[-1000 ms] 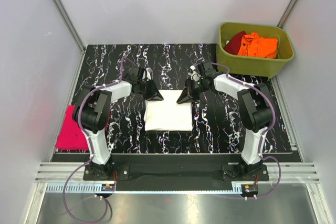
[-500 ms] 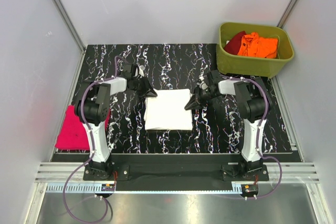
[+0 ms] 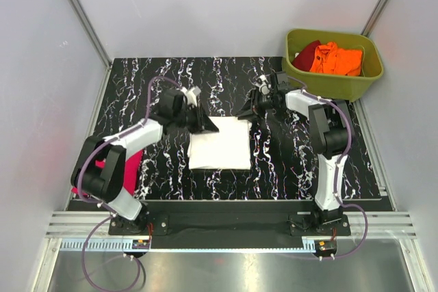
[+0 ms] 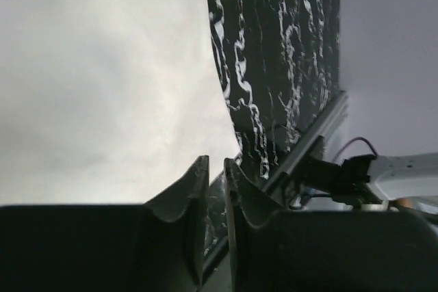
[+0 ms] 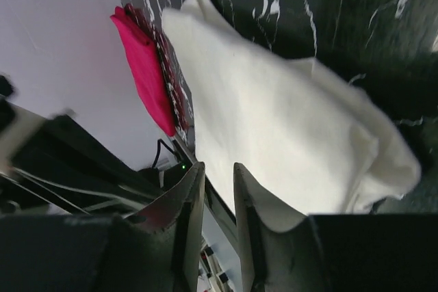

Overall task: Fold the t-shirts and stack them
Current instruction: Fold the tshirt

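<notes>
Your right gripper (image 3: 243,112) has pulled off the right edge of the white t-shirt (image 3: 220,145), where it sat half a second ago. It now hangs just past the shirt's far right corner, over the bare marbled table (image 3: 287,162), and its jaws have spread since then. In its wrist view the two fingers stand a modest way apart with nothing between them, and the folded shirt lies beyond the tips.

Your left gripper (image 3: 209,126) has risen from the far left corner of the same shirt and moved in over it, while that arm's elbow has swung out to the left and toward the near edge. Its jaws are almost together, with only a thin slit showing, and the tips hang above the cloth. No cloth is pinched there.

The white t-shirt lies folded into a neat rectangle at the middle of the table, between the two arms. The magenta-pink t-shirt (image 5: 145,66) lies folded at the left side of the table, well apart from the white one and partly hidden from above by the left arm. At the far right stands the olive-green tub (image 3: 294,76), holding an orange t-shirt (image 3: 337,59) and, to its left, a dark red t-shirt (image 3: 306,51).
</notes>
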You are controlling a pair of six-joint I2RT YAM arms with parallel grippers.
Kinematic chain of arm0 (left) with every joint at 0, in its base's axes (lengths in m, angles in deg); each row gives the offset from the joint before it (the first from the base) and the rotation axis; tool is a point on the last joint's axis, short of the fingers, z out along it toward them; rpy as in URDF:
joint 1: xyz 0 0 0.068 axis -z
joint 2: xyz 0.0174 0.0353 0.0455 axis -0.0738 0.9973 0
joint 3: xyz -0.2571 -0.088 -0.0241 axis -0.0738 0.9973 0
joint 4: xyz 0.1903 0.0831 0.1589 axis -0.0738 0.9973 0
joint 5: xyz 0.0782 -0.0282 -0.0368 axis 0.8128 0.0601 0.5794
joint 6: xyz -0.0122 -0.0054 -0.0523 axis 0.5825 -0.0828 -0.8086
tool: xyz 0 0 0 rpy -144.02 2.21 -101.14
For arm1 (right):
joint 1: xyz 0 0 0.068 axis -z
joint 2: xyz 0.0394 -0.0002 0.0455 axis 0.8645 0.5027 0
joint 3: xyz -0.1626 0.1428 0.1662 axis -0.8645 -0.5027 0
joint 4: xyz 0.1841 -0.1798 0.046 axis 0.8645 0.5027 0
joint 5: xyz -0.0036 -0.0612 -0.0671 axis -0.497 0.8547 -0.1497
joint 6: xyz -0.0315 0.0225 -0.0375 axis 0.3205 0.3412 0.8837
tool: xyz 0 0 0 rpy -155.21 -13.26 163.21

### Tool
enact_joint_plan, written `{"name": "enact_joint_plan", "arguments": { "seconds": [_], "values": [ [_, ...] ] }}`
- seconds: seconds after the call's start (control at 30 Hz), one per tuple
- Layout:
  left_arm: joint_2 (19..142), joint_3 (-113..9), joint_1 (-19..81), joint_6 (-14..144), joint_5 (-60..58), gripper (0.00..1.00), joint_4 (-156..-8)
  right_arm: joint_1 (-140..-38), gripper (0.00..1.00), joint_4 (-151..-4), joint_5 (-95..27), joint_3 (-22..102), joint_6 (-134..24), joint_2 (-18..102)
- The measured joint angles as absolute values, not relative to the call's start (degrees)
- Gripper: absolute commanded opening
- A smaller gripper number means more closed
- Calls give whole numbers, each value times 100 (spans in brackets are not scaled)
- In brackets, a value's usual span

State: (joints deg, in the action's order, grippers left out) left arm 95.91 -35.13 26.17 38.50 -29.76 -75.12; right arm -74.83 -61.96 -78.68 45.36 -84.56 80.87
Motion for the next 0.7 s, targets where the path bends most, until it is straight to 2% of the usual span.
{"name": "enact_joint_plan", "arguments": {
  "seconds": [0.13, 0.17, 0.3, 0.57, 0.7],
  "values": [
    [9696, -2199, 2997, 3072, -3153, 14, -8688, -7483, 27, -6456, -7910, 4862, -8579, 8642],
    [9737, -1889, 3058, 2917, -3155, 11, -8841, -7483, 27, -6462, -7925, 4893, -8579, 8776],
    [9809, -1111, 3104, 2569, -3107, 10, -9206, -7483, 26, -6340, -7949, 4936, -8445, 9189],
    [8968, -940, 3152, 2565, -2960, 25, -9042, -7478, 30, -5385, -7788, 5232, -7654, 9182],
    [8102, -1285, 3150, 2773, -2733, 28, -8266, -7489, 42, -4565, -7193, 5393, -7186, 8832]
  ]
}}
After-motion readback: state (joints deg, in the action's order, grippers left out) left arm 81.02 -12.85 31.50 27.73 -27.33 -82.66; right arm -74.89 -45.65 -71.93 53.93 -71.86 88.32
